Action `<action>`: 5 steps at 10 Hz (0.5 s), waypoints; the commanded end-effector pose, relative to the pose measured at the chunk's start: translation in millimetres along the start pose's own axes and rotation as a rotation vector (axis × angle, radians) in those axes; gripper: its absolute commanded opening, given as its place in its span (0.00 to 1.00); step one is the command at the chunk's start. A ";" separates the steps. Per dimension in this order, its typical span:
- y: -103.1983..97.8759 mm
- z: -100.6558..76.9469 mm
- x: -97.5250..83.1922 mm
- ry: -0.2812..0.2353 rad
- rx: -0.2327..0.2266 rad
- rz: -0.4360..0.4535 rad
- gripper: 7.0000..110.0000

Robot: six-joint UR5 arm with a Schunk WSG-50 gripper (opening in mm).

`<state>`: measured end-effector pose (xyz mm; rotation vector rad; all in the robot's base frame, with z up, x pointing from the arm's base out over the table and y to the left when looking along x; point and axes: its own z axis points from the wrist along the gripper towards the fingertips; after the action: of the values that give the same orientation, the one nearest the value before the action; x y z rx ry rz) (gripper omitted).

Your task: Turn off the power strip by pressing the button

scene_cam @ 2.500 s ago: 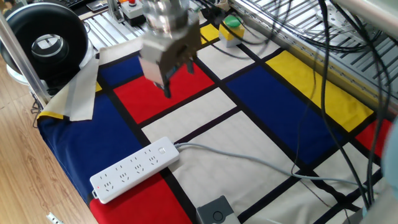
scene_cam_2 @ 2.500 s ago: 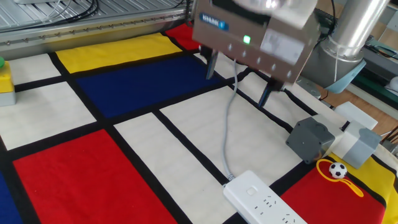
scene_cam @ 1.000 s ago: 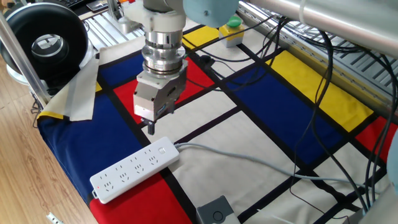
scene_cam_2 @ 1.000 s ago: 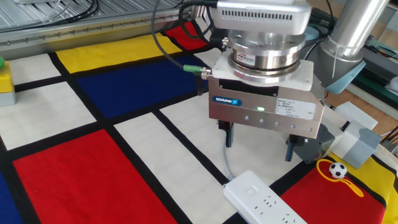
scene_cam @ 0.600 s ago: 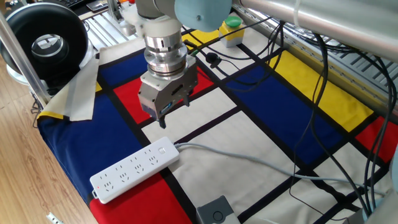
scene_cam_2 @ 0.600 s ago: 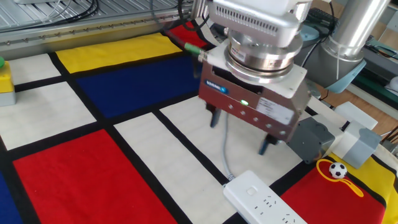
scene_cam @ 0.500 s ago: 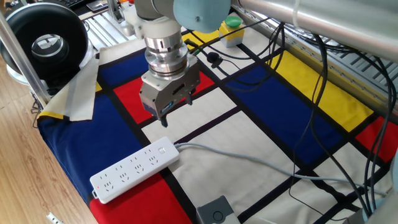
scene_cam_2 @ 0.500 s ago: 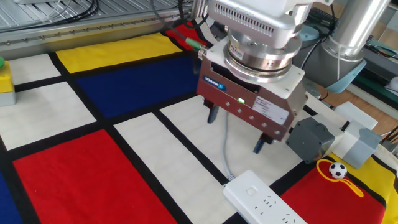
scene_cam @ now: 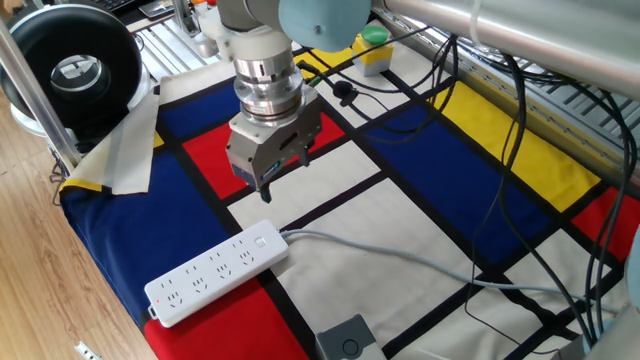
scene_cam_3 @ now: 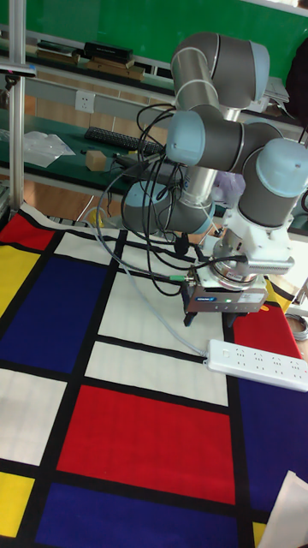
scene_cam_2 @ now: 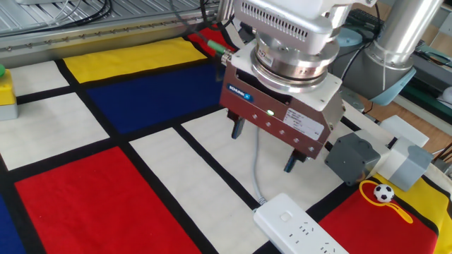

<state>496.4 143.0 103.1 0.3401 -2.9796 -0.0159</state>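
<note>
The two fingers [scene_cam_2: 236,128] stand wide apart and hold nothing; the gripper [scene_cam_2: 262,147] hangs clear above the checked cloth [scene_cam_2: 85,176]. The power strip [scene_cam: 217,272] lies just in front of it, cord [scene_cam: 400,256] end nearest, and the button [scene_cam: 262,241] sits at that end. Good practice would be to bring one fingertip over the button and press straight down.

We note the gripper [scene_cam_2: 263,150] hovering, fingers apart, above the cord (pale grey); power strip [scene_cam_2: 300,226] at its five o'clock.
</note>
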 end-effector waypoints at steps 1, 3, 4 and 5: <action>34.3 -2.8 -8.7 -0.047 -0.152 -0.184 0.57; 45.3 -4.9 -11.4 -0.065 -0.193 -0.227 0.57; 41.9 -4.5 -11.3 -0.059 -0.177 -0.223 0.57; 35.7 -3.1 -9.7 -0.046 -0.148 -0.194 0.57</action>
<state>497.1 174.7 103.8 0.5897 -2.9568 -0.2356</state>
